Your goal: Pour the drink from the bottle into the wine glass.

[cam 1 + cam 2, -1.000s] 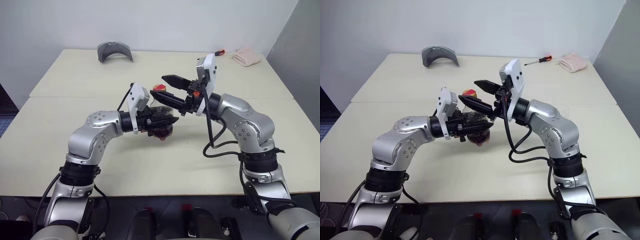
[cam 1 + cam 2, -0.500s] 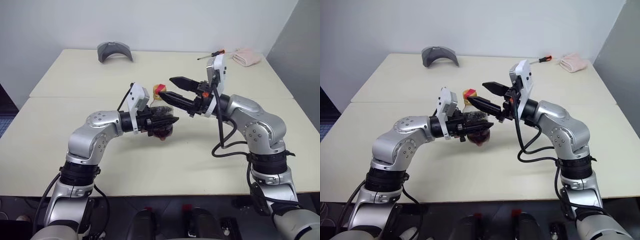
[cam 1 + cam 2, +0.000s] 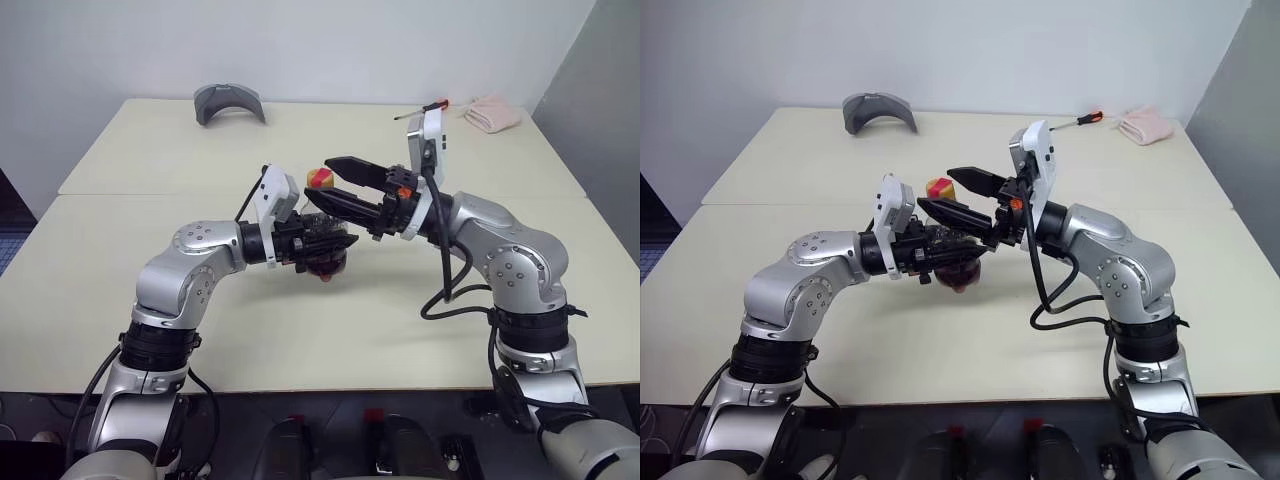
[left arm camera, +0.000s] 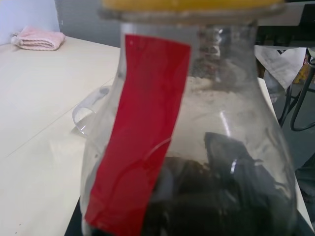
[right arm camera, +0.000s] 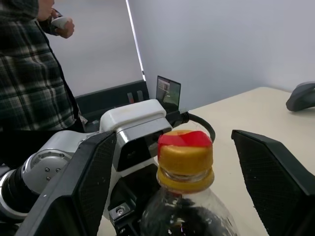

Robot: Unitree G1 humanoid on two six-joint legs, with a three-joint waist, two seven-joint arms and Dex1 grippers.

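The left claw is clamped on the body of the small plastic bottle, holding it upright above the worktop, its dark drink low in the body. The right claw hangs spread wide with its fingers either side of the yellow cap, not touching it. The step in hand looks like uncapping: next, the right claw should close on the cap and twist. A wine glass seems to stand just behind the bottle

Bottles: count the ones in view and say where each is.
1. The bottle is held off the table by the left end effector, its yellow cap between the open right end effector's fingers. None looks hidden.
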